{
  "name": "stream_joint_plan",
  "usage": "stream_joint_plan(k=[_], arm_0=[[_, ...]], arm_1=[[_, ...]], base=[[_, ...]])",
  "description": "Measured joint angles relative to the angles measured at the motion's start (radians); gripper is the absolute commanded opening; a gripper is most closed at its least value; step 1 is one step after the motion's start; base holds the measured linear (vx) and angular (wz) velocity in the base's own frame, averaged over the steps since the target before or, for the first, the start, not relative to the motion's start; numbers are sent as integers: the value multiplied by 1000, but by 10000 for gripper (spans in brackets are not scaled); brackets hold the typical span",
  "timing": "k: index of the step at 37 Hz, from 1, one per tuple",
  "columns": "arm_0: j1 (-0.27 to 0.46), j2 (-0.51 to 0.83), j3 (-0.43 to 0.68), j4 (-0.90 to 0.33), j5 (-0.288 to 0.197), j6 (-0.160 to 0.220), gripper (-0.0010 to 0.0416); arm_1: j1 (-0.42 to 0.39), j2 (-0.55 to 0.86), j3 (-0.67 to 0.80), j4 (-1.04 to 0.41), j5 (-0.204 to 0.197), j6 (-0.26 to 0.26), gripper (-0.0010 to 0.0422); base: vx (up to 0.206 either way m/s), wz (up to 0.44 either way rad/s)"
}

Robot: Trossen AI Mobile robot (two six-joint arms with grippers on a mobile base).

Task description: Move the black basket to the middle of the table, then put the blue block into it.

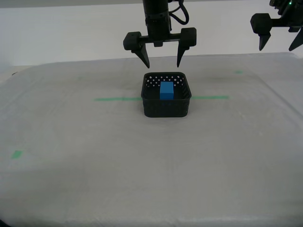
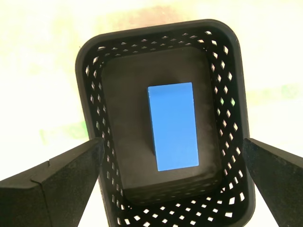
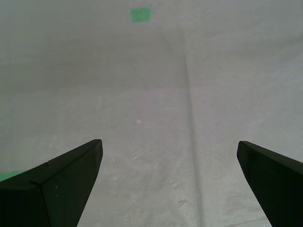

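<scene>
Two grippers in view, both with jaws spread and nothing between them. My second gripper (image 1: 160, 64) hangs directly above the basket (image 1: 166, 108), its black tapered fingertips (image 1: 144, 60) clear of the rim. My first gripper (image 1: 278, 46) is up at about 2 o'clock from the basket in the exterior view, well apart from it, over bare cloth.

Basket: black plastic, shallow, roughly square with rounded corners, walls pierced by rows of small holes (they read as diamonds in the second wrist view, round dots in the exterior view). It sits near the middle of the table (image 1: 94, 170), across a thin green tape line (image 1: 116, 99) that shows on both sides of it.

Block (image 1: 166, 90): solid bright blue, rectangular, smooth plain faces, resting on the basket floor about at its centre, touching no wall. In the second wrist view the block (image 2: 173, 125) lies between the two fingers (image 2: 57, 184), below them.

Table: pale grey-white cloth, faintly woven, with a soft crease seen in the first wrist view. A small green tape square (image 1: 17, 154) lies at 8 o'clock from the basket; another green patch (image 3: 140, 14) shows beyond the first gripper.
</scene>
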Motion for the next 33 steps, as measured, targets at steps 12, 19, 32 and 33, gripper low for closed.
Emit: stream_joint_plan(k=[12,19,32,33], arm_0=[[0,0,0,0,0,0,399],[0,0,0,0,0,0,398],[0,0,0,0,0,0,398],[0,0,0,0,0,0,399]], arm_1=[[19,-49,-4,-1,-50,41,401],[40,-79,-5,-12,-60,73,401],[99,-123,-8,-55,-94,122,401],[104,-126,-8,-57,-94,126,401]], base=[[0,0],[0,0],[0,0],[0,0]])
